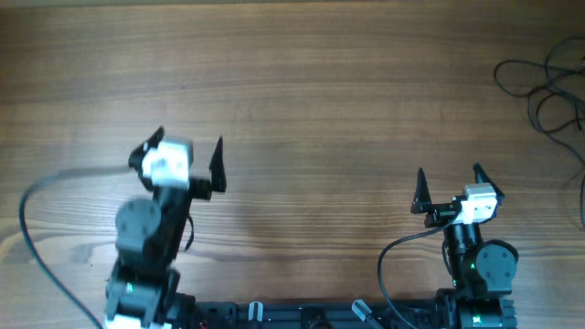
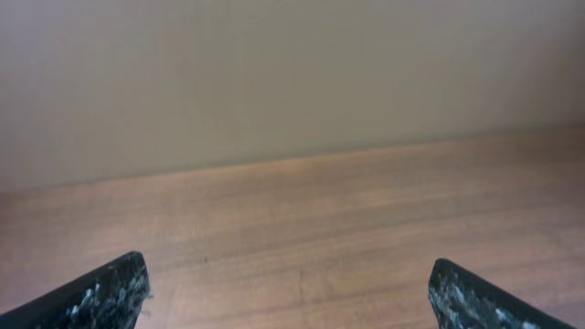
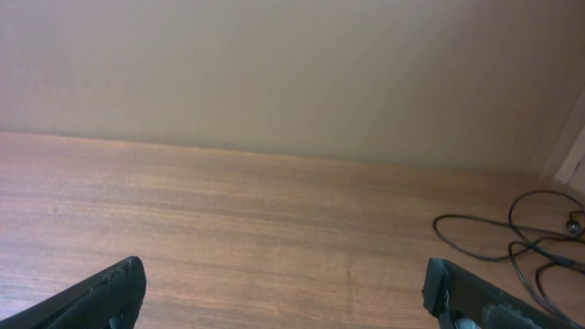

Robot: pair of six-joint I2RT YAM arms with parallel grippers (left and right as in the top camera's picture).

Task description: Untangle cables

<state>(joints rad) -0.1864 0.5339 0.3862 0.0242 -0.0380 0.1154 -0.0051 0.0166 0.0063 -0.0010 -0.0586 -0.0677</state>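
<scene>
The cables (image 1: 547, 90) are thin black cords lying in tangled loops at the far right edge of the wooden table. They also show in the right wrist view (image 3: 521, 238) at the right, with a small plug near the frame edge. My right gripper (image 1: 449, 189) is open and empty near the front right, well short of the cables. My left gripper (image 1: 187, 151) is open and empty at the front left, far from the cables. The left wrist view shows only bare wood between the left gripper's fingertips (image 2: 288, 292).
A thick black arm wire (image 1: 37, 228) curves along the table's left side, and another (image 1: 393, 256) loops near the right arm's base. A plain wall (image 3: 274, 64) stands behind the table's far edge.
</scene>
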